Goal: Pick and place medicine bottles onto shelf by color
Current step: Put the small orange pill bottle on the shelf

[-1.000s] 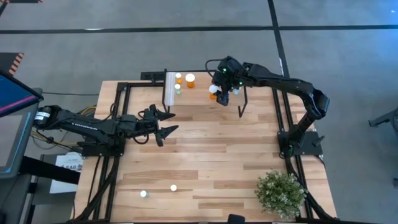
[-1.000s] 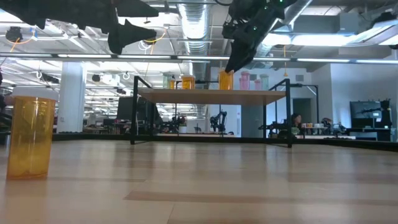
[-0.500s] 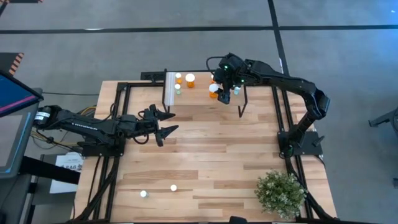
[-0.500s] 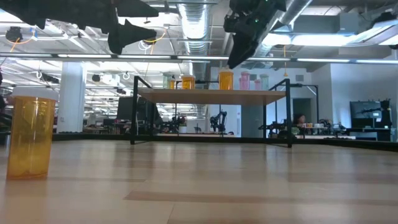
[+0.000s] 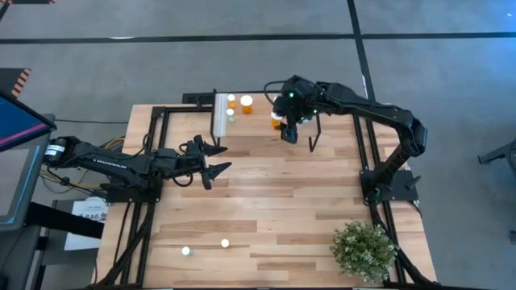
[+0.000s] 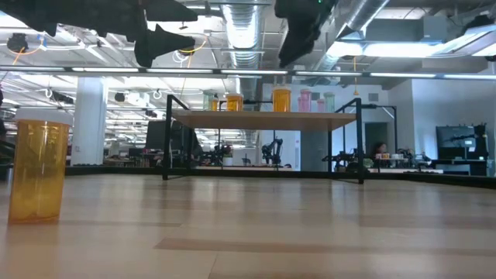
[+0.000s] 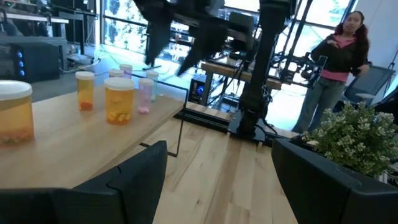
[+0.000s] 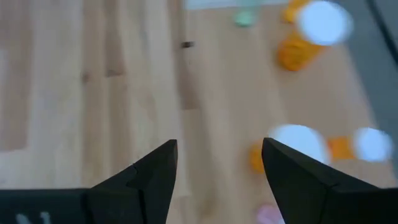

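Right gripper (image 5: 290, 133): hovering spread and empty over the shelf (image 5: 266, 121) front edge; likely heading next for medicine bottles (image 5: 225, 242) near the table's front edge. Left gripper (image 5: 214, 158): waiting, spread.

The worktop (image 5: 266, 201) is made of pale wood planks with a smooth, faintly sheened finish. The shelf (image 6: 263, 118) is topped with the same light wood and carried on thin black metal legs. The medicine bottles (image 7: 119, 99) are seen as translucent glossy plastic, orange and pink, under matt white caps. The left claw (image 7: 211, 180) and right claw (image 8: 214, 171) are formed of dark matt plastic. The plant (image 5: 364, 251) looks bushy and rough.
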`<action>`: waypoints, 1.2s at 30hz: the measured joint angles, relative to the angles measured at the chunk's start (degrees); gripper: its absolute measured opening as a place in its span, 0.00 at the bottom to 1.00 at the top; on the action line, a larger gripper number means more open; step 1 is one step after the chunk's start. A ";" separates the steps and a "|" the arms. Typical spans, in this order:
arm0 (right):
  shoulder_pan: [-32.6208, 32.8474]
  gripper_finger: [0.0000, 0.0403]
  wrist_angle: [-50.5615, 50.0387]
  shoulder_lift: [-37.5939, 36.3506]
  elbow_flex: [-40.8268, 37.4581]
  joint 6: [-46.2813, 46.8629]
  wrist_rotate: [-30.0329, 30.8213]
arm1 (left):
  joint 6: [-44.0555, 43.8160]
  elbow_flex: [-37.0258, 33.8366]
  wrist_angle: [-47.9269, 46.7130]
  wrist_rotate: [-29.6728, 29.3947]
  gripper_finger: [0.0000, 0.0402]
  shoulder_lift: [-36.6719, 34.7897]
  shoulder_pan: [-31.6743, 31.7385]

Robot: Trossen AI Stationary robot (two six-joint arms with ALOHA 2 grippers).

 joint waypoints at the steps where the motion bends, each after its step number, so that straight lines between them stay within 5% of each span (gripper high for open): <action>1: 1.02 0.63 -0.35 0.04 0.00 0.01 -0.27 | 0.00 0.00 0.00 0.01 0.69 0.00 0.00; 20: 19.26 0.63 3.76 -0.08 -1.37 2.59 -0.44 | -0.07 0.02 -0.38 0.14 0.69 0.00 0.00; 36: 30.84 0.63 29.18 -10.17 -26.88 10.50 1.21 | -0.20 0.09 -0.81 -0.02 0.69 0.02 0.00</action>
